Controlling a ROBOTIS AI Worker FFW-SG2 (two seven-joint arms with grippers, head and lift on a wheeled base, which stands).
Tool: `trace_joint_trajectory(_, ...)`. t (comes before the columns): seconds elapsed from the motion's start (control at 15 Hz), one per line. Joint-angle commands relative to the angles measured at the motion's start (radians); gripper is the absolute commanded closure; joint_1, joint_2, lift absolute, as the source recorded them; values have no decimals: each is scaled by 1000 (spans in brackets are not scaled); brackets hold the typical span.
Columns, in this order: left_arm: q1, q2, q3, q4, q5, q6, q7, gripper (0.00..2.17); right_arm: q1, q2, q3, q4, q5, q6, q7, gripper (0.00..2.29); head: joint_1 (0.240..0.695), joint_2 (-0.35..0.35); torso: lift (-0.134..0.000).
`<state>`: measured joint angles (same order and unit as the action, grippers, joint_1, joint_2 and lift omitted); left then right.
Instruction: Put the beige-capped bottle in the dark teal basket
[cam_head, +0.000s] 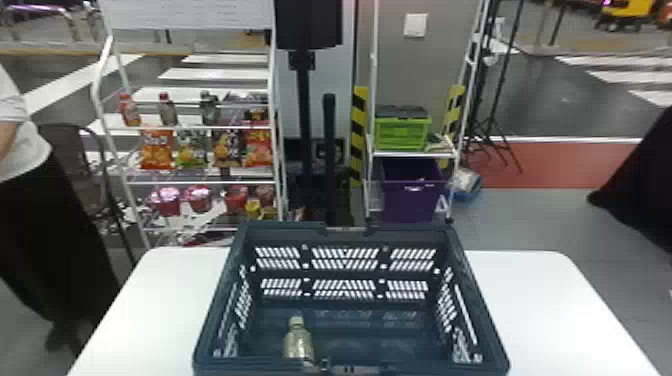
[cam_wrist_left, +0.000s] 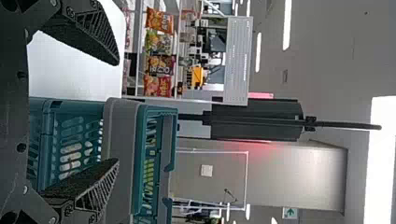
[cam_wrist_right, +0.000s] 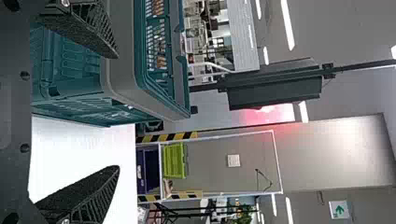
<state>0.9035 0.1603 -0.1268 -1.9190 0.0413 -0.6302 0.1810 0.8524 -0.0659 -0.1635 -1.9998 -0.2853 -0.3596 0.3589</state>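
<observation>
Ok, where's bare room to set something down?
The white table, left and right of the basket; also the basket's floor between the bottle and the right wall. It's tighter at the front left inside, where the bottle is.

No words, brands or numbers can be read: the lettering on the snack bags (cam_head: 157, 149) on the white rack (cam_head: 200, 128) is too blurred, and the pale marks on the purple bin (cam_head: 407, 202) are too indistinct to make out. The one clear sign is a white panel (cam_wrist_right: 339, 210) with a green arrow, seen in the right wrist view in the room behind; what carries it cannot be told. Yellow-and-black warning stripes (cam_head: 358, 135) run up beside the white shelf unit (cam_head: 415, 155).
</observation>
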Motion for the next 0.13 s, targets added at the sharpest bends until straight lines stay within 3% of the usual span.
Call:
trace_joint_trajectory(0.0, 2, 2, -2, -2, -1, 1, 2, 154, 0, 0, -1, -1, 0, 0, 0, 33, 499, 0, 0)
trace_joint_trajectory(0.07, 2, 2, -2, -2, -1, 1, 2, 151, 0, 0, -1, 1, 0, 0, 0, 33, 499, 0, 0)
